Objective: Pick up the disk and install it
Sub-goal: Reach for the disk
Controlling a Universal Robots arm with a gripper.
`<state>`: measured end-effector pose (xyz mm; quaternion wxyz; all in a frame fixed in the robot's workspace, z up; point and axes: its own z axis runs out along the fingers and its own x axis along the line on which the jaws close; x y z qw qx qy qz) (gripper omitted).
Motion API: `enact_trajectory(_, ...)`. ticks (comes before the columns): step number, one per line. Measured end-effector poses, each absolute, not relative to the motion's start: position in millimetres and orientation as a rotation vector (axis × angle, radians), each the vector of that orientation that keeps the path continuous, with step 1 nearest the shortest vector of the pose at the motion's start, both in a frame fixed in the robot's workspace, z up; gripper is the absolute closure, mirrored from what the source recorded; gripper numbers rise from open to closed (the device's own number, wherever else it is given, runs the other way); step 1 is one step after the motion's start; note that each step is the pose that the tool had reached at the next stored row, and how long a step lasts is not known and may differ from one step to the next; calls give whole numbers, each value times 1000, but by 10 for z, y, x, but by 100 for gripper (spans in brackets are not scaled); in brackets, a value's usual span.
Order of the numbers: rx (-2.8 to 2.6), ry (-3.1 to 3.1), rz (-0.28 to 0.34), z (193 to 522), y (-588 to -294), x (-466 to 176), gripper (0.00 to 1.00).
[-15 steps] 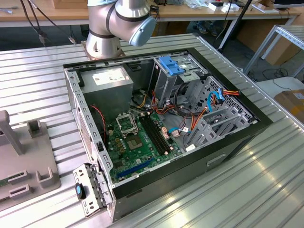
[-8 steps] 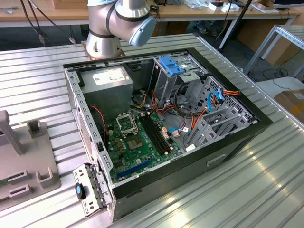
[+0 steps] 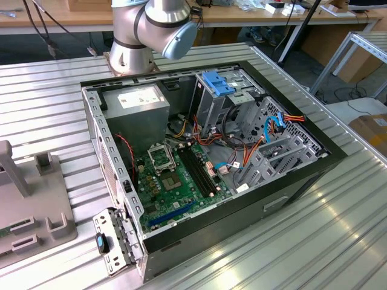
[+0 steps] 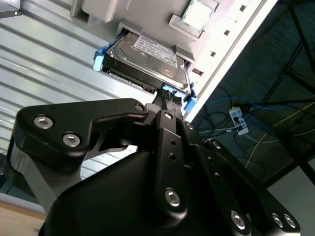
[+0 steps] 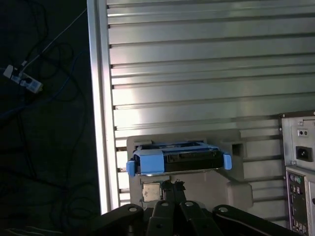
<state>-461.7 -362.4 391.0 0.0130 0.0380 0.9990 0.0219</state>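
Exterior view: the arm (image 3: pixel 148 27) is standing at the open computer case's (image 3: pixel 290 193) twelve o'clock. Second wrist view: the disk (image 4: pixel 147 54) is standing on edge in a grey holder (image 4: pixel 98 10), just beyond the gripper (image 4: pixel 165 102). First wrist view: the gripper's jaws are sitting closed, gripping nothing.

grey holder (image 5: pixel 241 182) posts beside disk (image 5: pixel 189 160), open ribbed table (image 5: pixel 197 73) beyond, PC case (image 5: pixel 298 187) nr
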Motion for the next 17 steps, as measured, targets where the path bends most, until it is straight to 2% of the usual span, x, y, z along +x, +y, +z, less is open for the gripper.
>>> enact_trajectory(1, 119, 3112, 68, 3887, -3524, -4676, 89)
enact_trajectory(3, 118, 3112, 68, 3852, -3506, -4680, 89)
enact_trajectory(6, 119, 3114, 68, 3758, -3504, -4682, 89)
enact_trajectory(17, 119, 3126, 63, 3757, -3505, -4681, 89)
